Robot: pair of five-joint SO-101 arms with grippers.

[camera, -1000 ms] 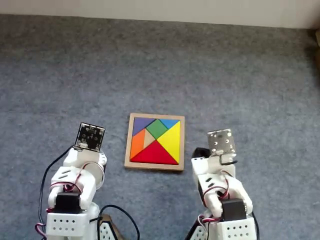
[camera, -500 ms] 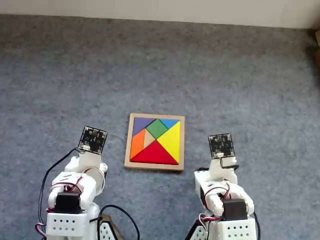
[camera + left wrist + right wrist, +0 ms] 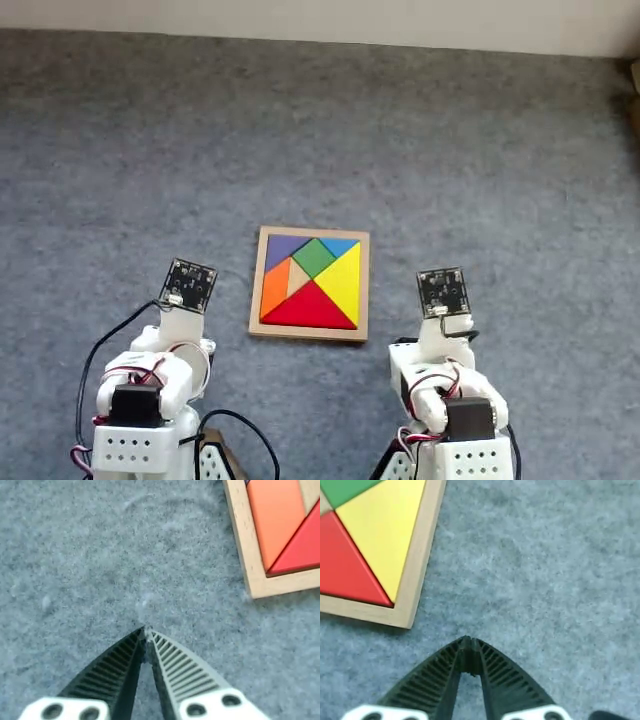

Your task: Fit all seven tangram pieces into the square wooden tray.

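Both arms are drawn back since earlier, the left end effector and right end effector are closed empty, and the square wooden tray, ahead between them, is filled by seven tangram pieces, so nothing is judged left.

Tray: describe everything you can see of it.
The tray is a square of pale wood with a raised rim. It lies flat on the grey carpet, near the middle. Seven coloured pieces fill it edge to edge: purple, green, blue, yellow, red, orange and tan. Only the carpet below and the pieces inside touch it.
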